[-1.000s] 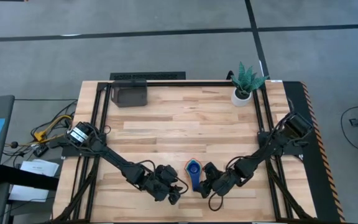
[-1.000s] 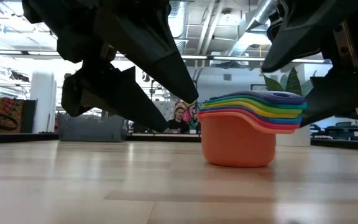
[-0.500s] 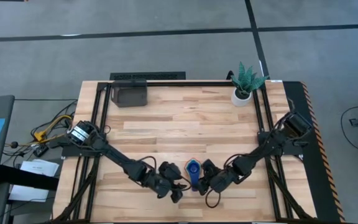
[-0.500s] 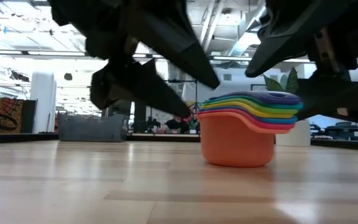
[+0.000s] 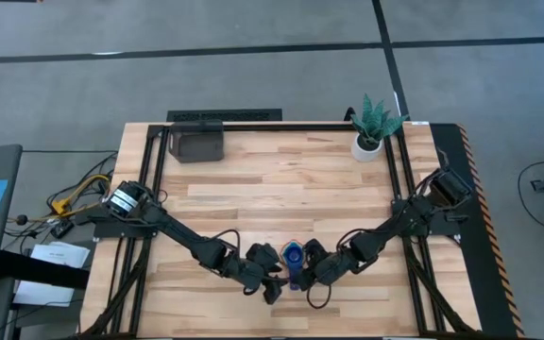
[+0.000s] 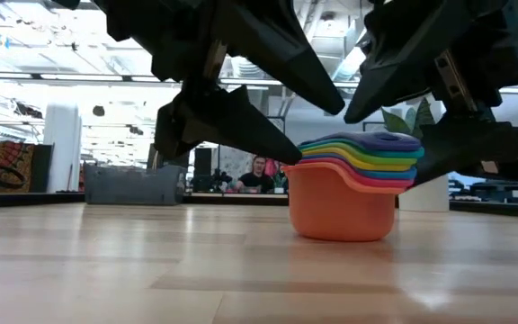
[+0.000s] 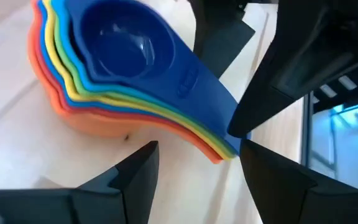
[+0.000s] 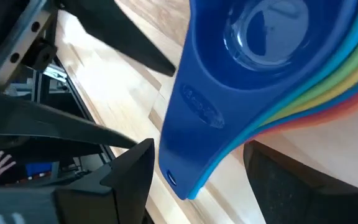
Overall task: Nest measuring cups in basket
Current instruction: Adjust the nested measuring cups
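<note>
The measuring cups point(image 5: 293, 255) stand nested in one stack near the table's near edge, orange outermost and dark blue innermost, with the orange cup's base point(image 6: 344, 229) on the wood. Their stacked handles point(image 5: 296, 278) point toward the near edge. My left gripper point(image 5: 272, 281) is open just left of the handles, and in its wrist view the handle ends point(image 7: 225, 148) lie between its fingers. My right gripper point(image 5: 310, 272) is open just right of them, its fingers either side of the blue handle point(image 8: 194, 118). The dark grey basket point(image 5: 196, 144) sits at the far left. My left gripper stands low beside the handle ends point(image 7: 219, 152), coming from the table's left and far side; I cannot tell whether a finger touches them. My right gripper straddles the blue handle's end point(image 8: 179, 180) from the right; whether it touches cannot be told.
A white pot with a green plant point(image 5: 374, 127) stands at the far right corner. The basket point(image 6: 120, 184) shows far back on the left in the low view. Black frame rails run along the table's left, right and far sides. A person point(image 6: 259, 171) sits in the room beyond.
Both grippers have closed in on the stack's handles: the left one has moved toward the table's right and slightly toward the far edge, the right one toward the left. Both have stayed open. The stack has kept its place on the table.
</note>
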Tool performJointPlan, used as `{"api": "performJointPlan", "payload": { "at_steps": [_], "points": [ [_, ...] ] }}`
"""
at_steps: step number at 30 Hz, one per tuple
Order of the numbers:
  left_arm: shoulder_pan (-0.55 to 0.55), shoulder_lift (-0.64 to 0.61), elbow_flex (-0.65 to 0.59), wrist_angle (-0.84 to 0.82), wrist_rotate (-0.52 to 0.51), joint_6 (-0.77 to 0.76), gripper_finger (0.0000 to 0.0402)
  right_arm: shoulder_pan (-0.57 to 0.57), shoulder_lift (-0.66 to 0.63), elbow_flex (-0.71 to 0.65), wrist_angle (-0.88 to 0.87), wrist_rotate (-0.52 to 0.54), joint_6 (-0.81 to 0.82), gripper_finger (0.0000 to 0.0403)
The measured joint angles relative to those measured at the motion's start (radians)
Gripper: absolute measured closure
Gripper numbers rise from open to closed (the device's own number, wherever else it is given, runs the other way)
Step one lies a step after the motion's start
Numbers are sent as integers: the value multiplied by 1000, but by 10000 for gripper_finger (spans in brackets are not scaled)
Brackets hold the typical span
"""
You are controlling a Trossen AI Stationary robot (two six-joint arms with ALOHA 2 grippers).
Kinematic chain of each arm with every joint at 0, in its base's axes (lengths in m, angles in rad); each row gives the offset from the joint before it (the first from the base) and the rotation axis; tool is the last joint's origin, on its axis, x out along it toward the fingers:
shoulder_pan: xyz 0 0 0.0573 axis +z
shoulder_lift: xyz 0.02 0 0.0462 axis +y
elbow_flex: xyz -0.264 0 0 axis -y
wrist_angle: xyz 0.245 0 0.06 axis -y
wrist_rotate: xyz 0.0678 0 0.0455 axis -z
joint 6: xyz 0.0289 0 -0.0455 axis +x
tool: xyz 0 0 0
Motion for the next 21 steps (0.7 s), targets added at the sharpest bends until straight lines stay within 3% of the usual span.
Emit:
{"api": "performJointPlan", "payload": {
  "at_steps": [5,15,21],
  "points": [
    [0,-9,0,-5,1,-89,189,17,-50,0,-46,0,-14,132],
    [0,-15,1,-20,-42,-215,189,10,-155,0,-401,-53,-191,132],
    [20,-15,1,-21,-46,-254,189,-32,-110,0,-356,-123,-251,132]
  ]
}}
